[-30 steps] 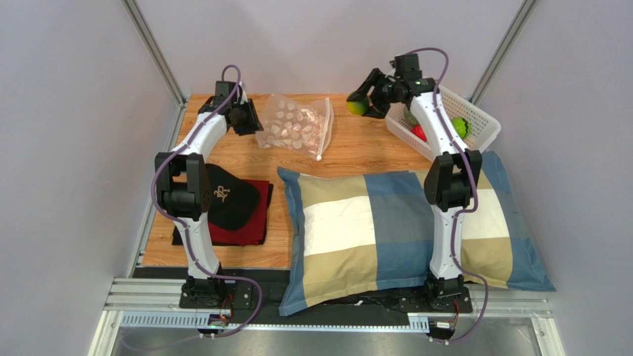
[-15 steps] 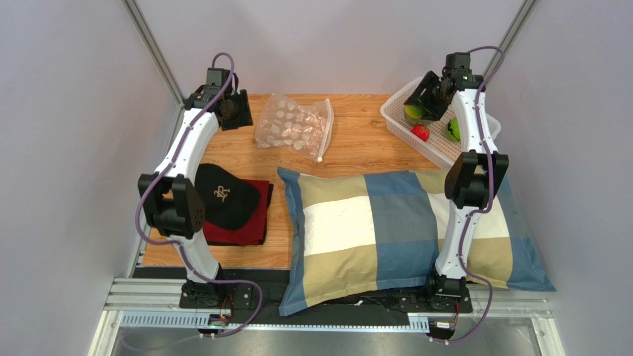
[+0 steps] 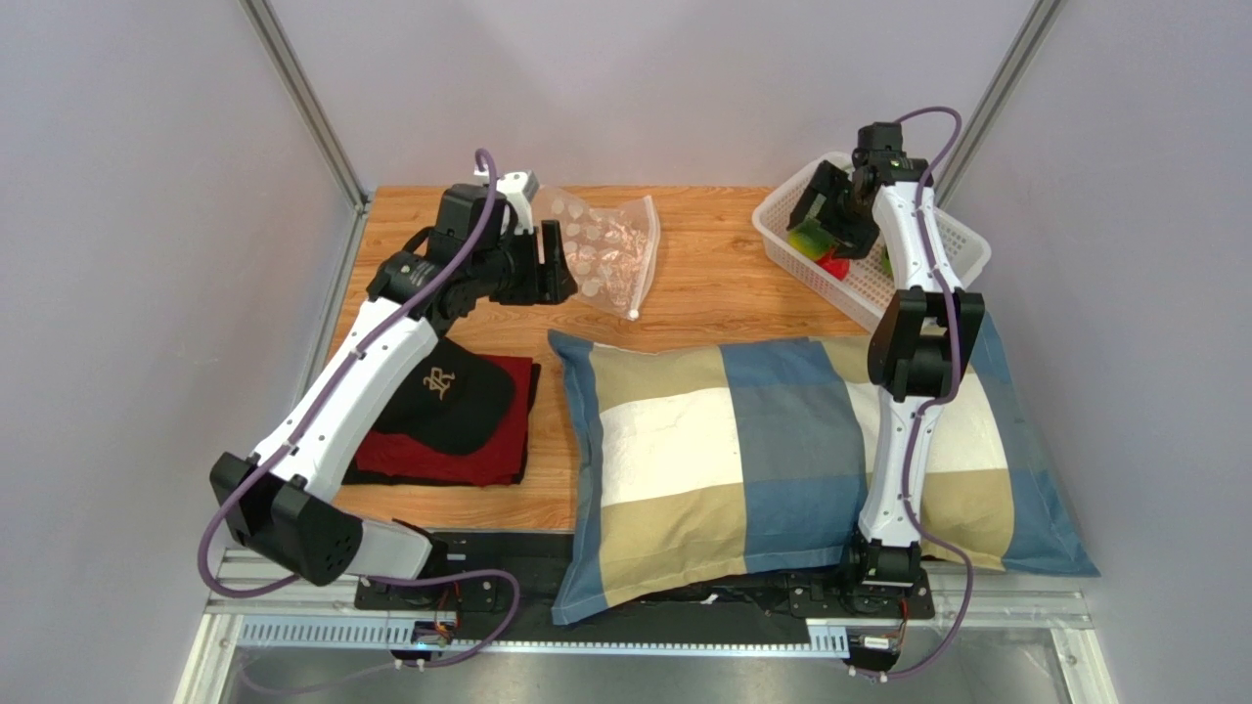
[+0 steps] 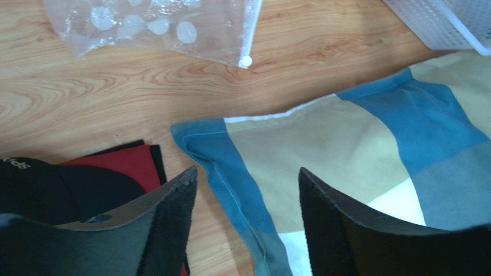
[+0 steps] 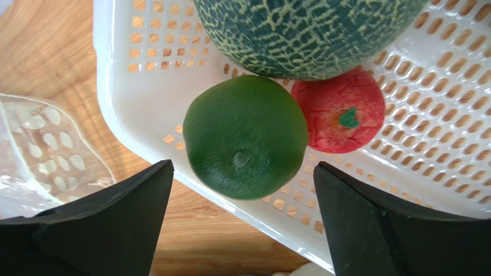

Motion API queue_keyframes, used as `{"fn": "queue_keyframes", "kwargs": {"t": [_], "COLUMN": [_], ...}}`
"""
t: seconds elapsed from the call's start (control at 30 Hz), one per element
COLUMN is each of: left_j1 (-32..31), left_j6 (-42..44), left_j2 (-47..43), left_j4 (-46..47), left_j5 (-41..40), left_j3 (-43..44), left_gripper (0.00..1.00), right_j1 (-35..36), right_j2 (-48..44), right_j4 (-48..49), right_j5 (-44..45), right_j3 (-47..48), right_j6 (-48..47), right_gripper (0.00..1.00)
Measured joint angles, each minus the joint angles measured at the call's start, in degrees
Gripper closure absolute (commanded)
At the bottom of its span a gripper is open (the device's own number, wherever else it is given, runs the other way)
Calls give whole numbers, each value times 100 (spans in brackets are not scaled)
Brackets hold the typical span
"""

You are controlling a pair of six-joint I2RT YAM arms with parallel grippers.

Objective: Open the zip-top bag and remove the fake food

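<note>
The zip-top bag (image 3: 606, 247) lies crinkled on the wood at the back centre, and shows in the left wrist view (image 4: 155, 26). My left gripper (image 3: 551, 264) hangs open and empty just left of it, jaws wide (image 4: 248, 171). My right gripper (image 3: 823, 220) is open over the white basket (image 3: 948, 242). Between and beyond its jaws (image 5: 243, 163) the bright green ball (image 5: 245, 138) rests in the basket, untouched, beside the netted melon (image 5: 305, 34) and the red fruit (image 5: 340, 112). The white red-dotted piece is not in view.
A blue, tan and white checked pillow (image 3: 735, 440) covers the near right of the table. A black cap (image 3: 448, 389) lies on a red cloth (image 3: 493, 448) at the left. Metal frame posts stand at both back corners.
My right gripper carried the green ball from over the table into the basket and let it go. My left arm swung from the back left corner toward the bag.
</note>
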Motion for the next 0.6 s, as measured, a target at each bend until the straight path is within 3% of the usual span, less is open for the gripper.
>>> {"fn": "queue_keyframes", "kwargs": {"t": [0.37, 0.47, 0.6], "left_j1": [-402, -531, -710], "left_j6": [-170, -299, -573], "left_j2": [-890, -1123, -1506], "left_j4": [96, 166, 444], "left_j5": [308, 479, 651], "left_j3": [-417, -625, -1054], "left_gripper": [22, 19, 16], "right_j1": [63, 203, 695], "right_j2": [-197, -813, -2297], "right_j4": [-715, -992, -1213], "right_j5": [726, 1012, 975], "right_j3": [140, -247, -1276], "right_j6": [-256, -249, -221], "right_gripper": [0, 0, 0]}}
